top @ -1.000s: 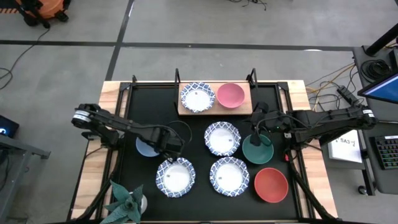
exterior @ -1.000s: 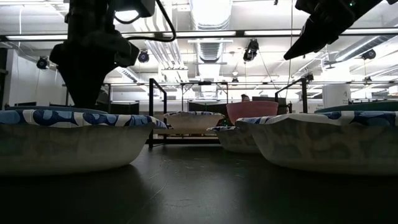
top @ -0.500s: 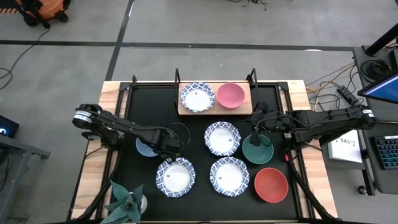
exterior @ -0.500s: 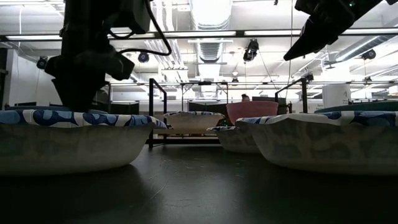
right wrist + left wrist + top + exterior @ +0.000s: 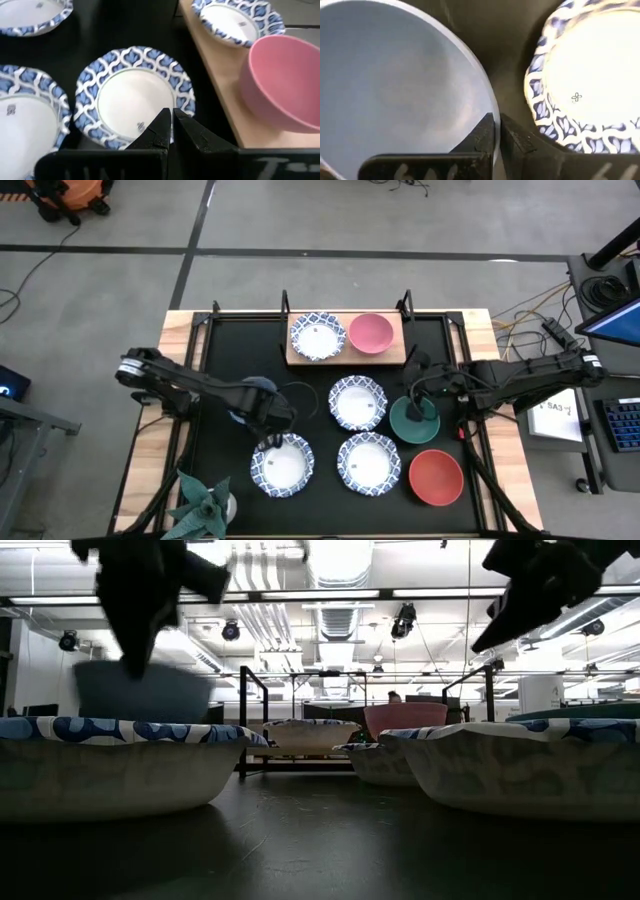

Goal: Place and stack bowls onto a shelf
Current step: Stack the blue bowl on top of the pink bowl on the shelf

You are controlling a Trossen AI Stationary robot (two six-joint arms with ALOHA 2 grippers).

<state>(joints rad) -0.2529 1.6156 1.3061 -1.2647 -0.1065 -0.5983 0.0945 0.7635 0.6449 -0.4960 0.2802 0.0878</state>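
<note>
The left gripper (image 5: 262, 412) holds the blue bowl (image 5: 252, 390) above the table (image 5: 315, 385); the shelf (image 5: 345, 356) carries two bowls.

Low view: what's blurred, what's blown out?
Low view: the blue bowl and the left gripper holding it are smeared by motion; ceiling lights glare white, leaving both arms as silhouettes. The patterned bowls up front, such as the left patterned bowl, are soft, while the shelf behind looks sharper. Left wrist view: the patterned bowl is overexposed.
</note>
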